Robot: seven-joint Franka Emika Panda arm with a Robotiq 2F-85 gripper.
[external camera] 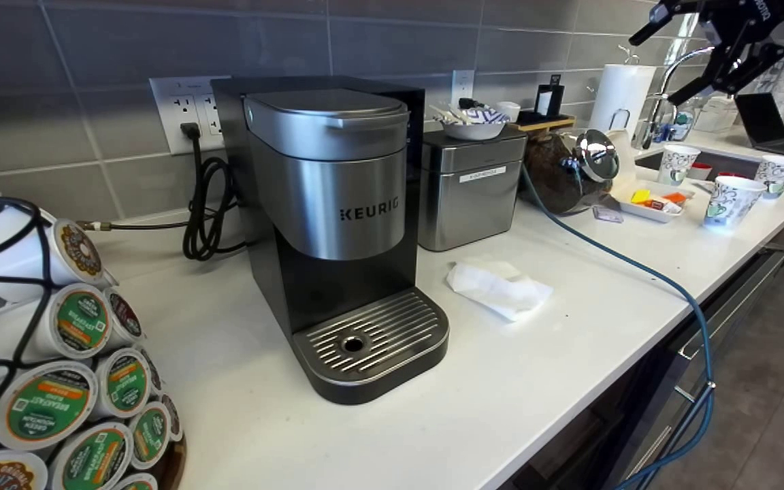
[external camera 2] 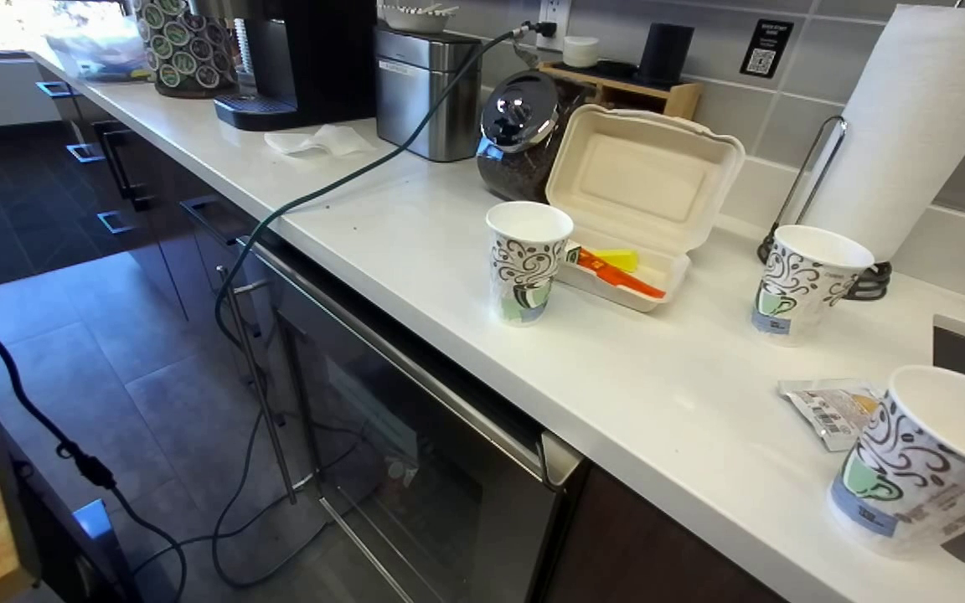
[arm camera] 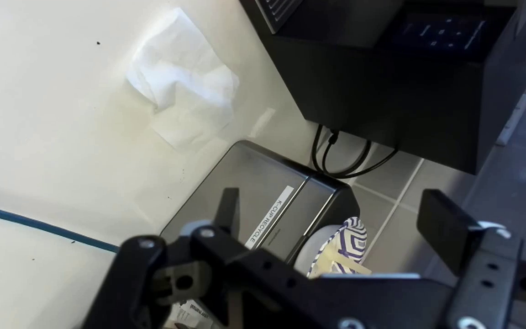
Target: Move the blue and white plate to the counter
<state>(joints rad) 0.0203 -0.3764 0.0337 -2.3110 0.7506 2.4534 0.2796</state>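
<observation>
A round blue-and-white plate (external camera: 487, 116) sits atop the boxy brushed-steel bin (external camera: 477, 201) on the off-white counter (external camera: 501, 374); the black 2-fingered gripper (arm camera: 331, 211) gapes wide.

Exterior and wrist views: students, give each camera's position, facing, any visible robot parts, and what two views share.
In an exterior view: near the black-and-silver coffee maker, facing along the off-white counter; black end effector top right.
In an exterior view: near a white patterned paper cup, facing the coffee maker; no end effector.
Wrist view: behind two black fingers, visible below, facing obliquely toward a grey metal bin.
Both exterior views share the bin.
</observation>
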